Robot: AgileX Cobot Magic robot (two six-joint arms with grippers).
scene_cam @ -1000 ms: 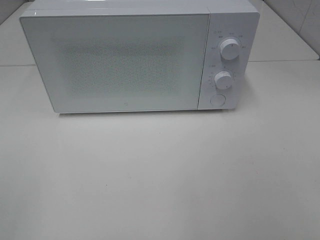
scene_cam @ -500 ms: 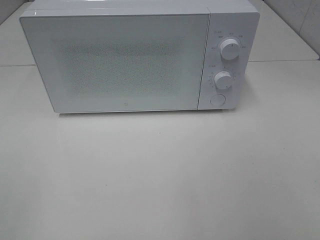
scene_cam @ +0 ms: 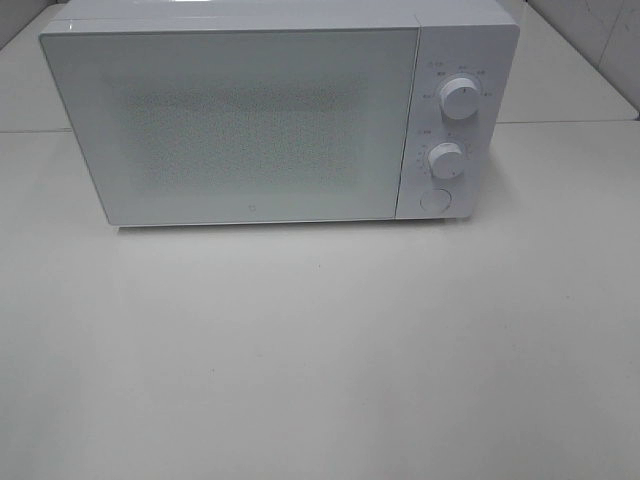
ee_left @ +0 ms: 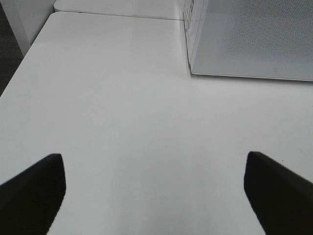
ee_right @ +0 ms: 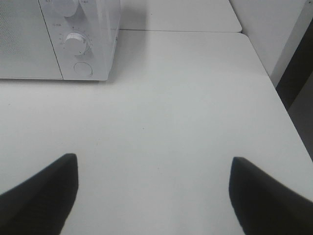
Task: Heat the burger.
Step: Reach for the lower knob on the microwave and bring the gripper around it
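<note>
2 grippers are hanging over the white table (scene_cam: 320, 360), each showing only in its own wrist camera. The left gripper (ee_left: 154, 159) is standing wide, its 2 dark fingers (ee_left: 34, 191) spread far apart with only bare tabletop between them. The right gripper (ee_right: 154, 160) is gaping wide too, and nothing is sitting between its fingers (ee_right: 44, 191).

1 white microwave oven (scene_cam: 240, 120) is standing at the far side of the table with its door (scene_cam: 150, 190) shut flush. On the control panel to the right of the door, an upper dial (scene_cam: 458, 98) is sitting above a lower dial (scene_cam: 446, 160), with 1 round button (scene_cam: 434, 200) under them. The hinge-side end of the oven is lying ahead of the left gripper and well apart from it. The panel end is lying ahead of the right gripper, also well apart.

The burger is showing in none of the 3 views, so where it is lying relative to either gripper cannot be told. The door's speckled window is looking too milky to tell whether anything is sitting behind it.
</note>
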